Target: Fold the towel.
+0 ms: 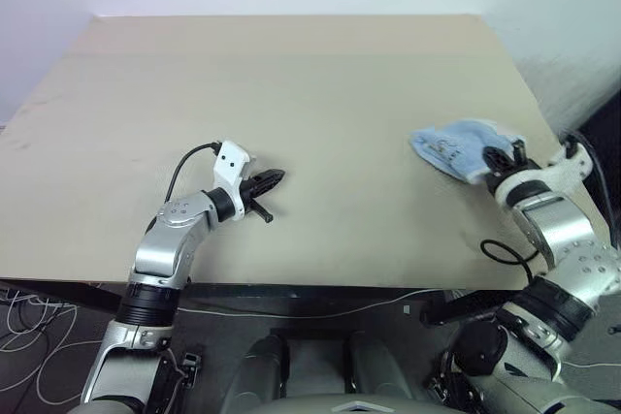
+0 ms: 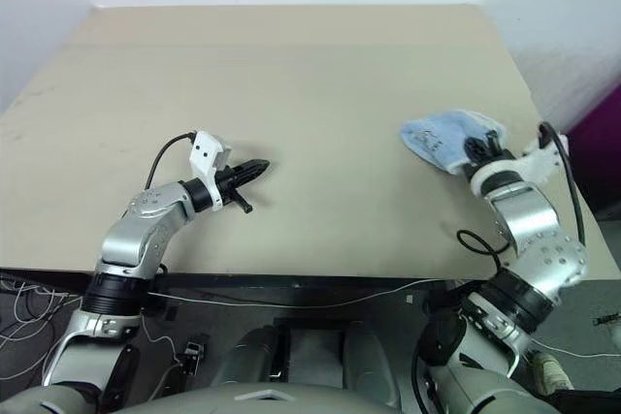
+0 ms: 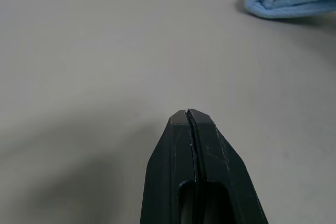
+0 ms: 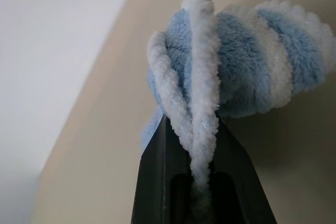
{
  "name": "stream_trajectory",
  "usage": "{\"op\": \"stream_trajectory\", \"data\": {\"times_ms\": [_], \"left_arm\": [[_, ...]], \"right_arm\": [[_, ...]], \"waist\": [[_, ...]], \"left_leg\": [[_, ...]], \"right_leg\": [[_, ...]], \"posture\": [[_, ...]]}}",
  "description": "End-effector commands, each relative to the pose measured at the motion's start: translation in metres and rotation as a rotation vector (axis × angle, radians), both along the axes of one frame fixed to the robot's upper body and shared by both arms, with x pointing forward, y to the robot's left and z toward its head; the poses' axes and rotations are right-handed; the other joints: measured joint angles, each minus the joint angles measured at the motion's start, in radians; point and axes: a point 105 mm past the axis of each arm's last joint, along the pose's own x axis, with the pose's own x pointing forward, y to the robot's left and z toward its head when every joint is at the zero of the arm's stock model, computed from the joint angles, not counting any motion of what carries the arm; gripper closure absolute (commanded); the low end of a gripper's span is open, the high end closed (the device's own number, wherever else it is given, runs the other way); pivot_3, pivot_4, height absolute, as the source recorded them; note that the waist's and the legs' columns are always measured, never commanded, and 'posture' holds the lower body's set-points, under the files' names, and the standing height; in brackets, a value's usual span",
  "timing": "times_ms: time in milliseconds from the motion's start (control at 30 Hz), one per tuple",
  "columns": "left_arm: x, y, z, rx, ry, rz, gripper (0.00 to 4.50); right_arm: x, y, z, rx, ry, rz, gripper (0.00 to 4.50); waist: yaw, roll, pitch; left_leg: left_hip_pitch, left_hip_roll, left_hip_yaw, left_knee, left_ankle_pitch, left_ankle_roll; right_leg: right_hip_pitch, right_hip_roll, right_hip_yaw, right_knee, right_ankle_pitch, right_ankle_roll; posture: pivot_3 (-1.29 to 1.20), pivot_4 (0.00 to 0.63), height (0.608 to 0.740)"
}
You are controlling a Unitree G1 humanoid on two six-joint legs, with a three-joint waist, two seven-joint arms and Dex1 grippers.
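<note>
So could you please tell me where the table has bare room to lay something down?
The table is bare from its far edge down to the left tool, and between that tool and the towel. Only the right edge is crowded, where the right tool pinches the towel.

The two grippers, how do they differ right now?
The left gripper holds nothing, its jaws pressed together, while the right gripper has its jaws clamped on an edge of the towel. The left gripper sits over bare table near the middle; the right gripper is by the table's right edge. Both are shut.
</note>
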Motion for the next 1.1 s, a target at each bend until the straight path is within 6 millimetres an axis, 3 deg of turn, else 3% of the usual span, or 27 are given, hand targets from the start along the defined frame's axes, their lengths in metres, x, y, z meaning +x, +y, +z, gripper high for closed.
{"op": "stream_trajectory", "data": {"times_ms": [33,133,333,467,800,1000,1100], "left_arm": [[-0.002,-0.013,0.012,-0.004,-0.043,-0.047,4.50],[-0.002,-0.018,0.011,-0.006,-0.042,-0.063,4.50],[-0.002,-0.021,0.010,-0.007,-0.037,-0.073,4.50],[-0.003,-0.023,0.008,-0.009,-0.035,-0.078,4.50],[-0.002,-0.030,0.006,-0.015,-0.029,-0.107,4.50],[0.001,-0.027,0.004,-0.005,-0.024,-0.112,4.50],[0.009,-0.015,0.004,0.006,-0.028,-0.059,4.50]], "right_arm": [[-0.013,0.005,-0.008,0.025,0.045,-0.029,4.47],[-0.018,0.015,-0.021,0.046,0.104,-0.022,4.47],[-0.020,0.021,-0.015,0.037,0.090,-0.009,4.47],[-0.022,0.018,-0.007,0.031,0.054,-0.014,3.38],[-0.037,0.010,0.004,0.011,0.003,-0.074,0.05],[-0.050,-0.018,0.014,-0.227,0.030,-0.208,0.02],[-0.044,-0.008,0.038,-0.459,-0.043,-0.143,0.02]], "waist": [[0.001,0.000,0.000],[0.000,0.000,0.000],[0.001,0.000,0.000],[0.001,0.000,0.000],[0.002,0.000,0.000],[0.003,0.000,0.000],[-0.001,0.000,0.000]], "left_leg": [[0.000,0.000,0.000,0.000,0.000,0.000],[0.000,0.000,0.001,0.000,0.001,0.001],[0.001,0.000,0.002,0.001,0.001,0.001],[0.001,-0.001,0.002,0.001,0.001,0.001],[0.001,-0.001,0.002,0.001,0.001,0.002],[0.001,-0.001,0.002,0.001,0.001,0.002],[0.001,-0.002,0.002,0.001,0.001,0.002]], "right_leg": [[0.000,0.000,0.000,0.000,0.000,0.000],[0.000,0.000,0.001,0.001,0.000,0.000],[0.000,0.001,0.001,0.002,0.000,0.000],[0.000,0.001,0.001,0.002,0.000,0.000],[0.000,0.000,0.001,0.002,0.000,0.000],[0.000,0.001,0.001,0.002,0.000,0.000],[0.000,0.001,0.001,0.003,0.000,0.000]], "posture": [[0.00,0.150,0.740],[0.00,0.150,0.740],[0.00,0.150,0.740],[0.00,0.150,0.740],[0.00,0.150,0.740],[0.00,0.150,0.740],[0.00,0.150,0.740]]}}
